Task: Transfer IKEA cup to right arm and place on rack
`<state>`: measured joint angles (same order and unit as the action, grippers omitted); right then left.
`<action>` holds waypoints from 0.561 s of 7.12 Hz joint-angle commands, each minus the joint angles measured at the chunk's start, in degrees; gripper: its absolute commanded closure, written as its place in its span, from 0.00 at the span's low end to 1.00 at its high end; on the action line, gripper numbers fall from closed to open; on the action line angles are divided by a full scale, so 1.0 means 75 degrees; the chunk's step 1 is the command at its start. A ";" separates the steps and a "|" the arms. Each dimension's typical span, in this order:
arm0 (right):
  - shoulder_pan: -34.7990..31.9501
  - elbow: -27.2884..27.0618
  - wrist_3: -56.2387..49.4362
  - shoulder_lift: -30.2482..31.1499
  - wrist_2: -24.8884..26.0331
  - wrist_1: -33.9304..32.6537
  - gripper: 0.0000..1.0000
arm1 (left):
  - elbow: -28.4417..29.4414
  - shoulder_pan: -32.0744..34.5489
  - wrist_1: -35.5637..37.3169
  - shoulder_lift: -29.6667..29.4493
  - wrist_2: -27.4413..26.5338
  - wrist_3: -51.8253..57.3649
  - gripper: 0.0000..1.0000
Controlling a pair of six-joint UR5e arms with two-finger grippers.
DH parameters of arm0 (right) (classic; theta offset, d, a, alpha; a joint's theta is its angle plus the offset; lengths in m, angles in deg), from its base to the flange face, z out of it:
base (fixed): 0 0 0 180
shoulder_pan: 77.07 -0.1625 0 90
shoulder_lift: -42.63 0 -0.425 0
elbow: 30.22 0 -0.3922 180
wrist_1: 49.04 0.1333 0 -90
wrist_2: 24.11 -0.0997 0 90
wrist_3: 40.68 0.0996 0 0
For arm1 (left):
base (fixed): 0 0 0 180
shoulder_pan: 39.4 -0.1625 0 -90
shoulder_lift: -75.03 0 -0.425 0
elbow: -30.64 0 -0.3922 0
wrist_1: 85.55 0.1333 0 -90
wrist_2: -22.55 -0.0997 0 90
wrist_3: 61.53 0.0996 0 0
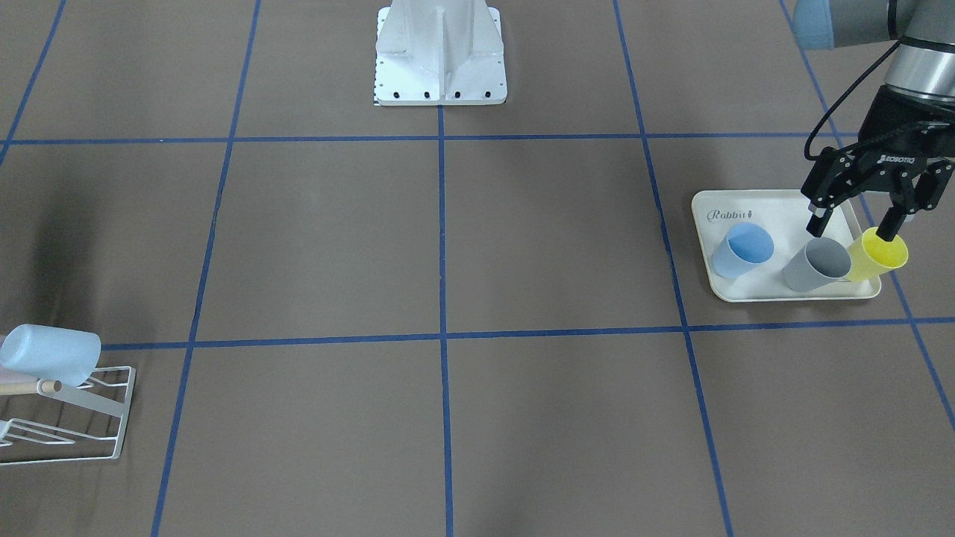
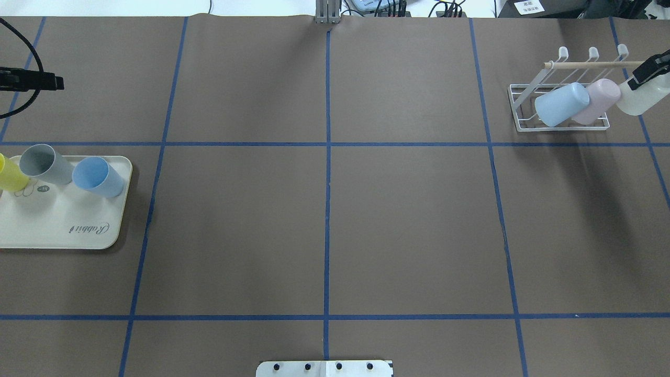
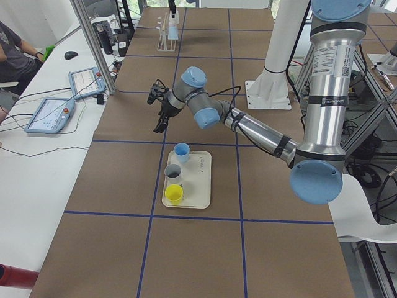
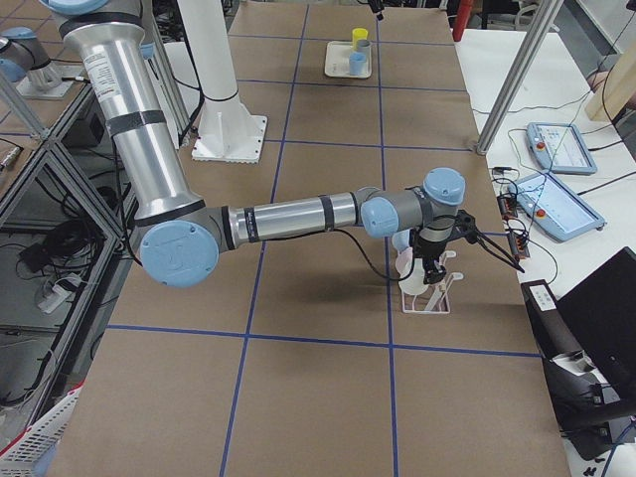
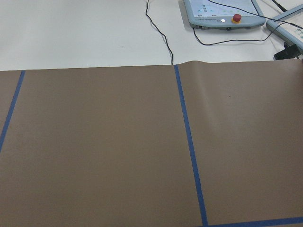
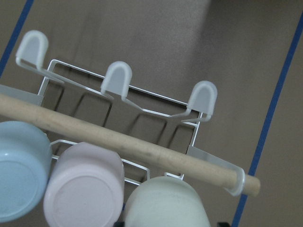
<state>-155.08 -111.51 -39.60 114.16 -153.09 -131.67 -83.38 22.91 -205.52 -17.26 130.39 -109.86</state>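
The right tool (image 2: 639, 77), at the upper right edge of the overhead view, is clenched on a white cup (image 2: 636, 100). The cup hangs at the right end of the rack (image 2: 523, 99), just beside a pink cup (image 2: 602, 97). A pale blue cup (image 2: 560, 103) comes next, further left. Both of those cups lean mouth-down under the dowel (image 2: 591, 65).

In the wrist view the white cup fills the lower middle of the frame, just below the dowel and roughly in line with the last prong (image 6: 204, 97). Whether it already bears on the wire cannot be told. From overhead it seems to sit a little past the right edge of the rack's base.

The step in hand appears to be seating this cup. It would go best with the cup eased leftward until it lines up with the free bay. It could then be tilted like its neighbours and lowered until the wire carries it. Only then should the tool let go, opening slowly and backing off clear of the dowel and the pink cup, since a knock could tip the light rack on the tabletop (image 2: 335, 220).

The left tool (image 1: 853, 226), at the right of the front-facing view, is released and empty. It hovers beside the tray (image 1: 776, 205) that holds the grey cup (image 1: 821, 265) and the yellow cup (image 1: 880, 253).
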 commanded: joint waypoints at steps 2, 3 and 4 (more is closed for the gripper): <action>0.0018 0.0549 -0.0004 -0.0408 -0.0029 0.0025 0.02 | -0.0056 0.0000 0.0000 0.0001 0.0000 -0.0012 0.00; 0.0018 0.0549 -0.0004 -0.0408 -0.0029 0.0026 0.02 | -0.0056 0.0000 0.0000 0.0001 0.0000 -0.0012 0.00; 0.0006 0.0514 -0.0004 -0.0420 -0.0052 0.0014 0.01 | -0.0044 0.0000 0.0000 0.0012 0.0000 -0.0012 0.00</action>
<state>-154.96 -107.59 -39.63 111.19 -153.34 -131.52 -83.73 22.91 -205.52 -17.24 130.39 -109.95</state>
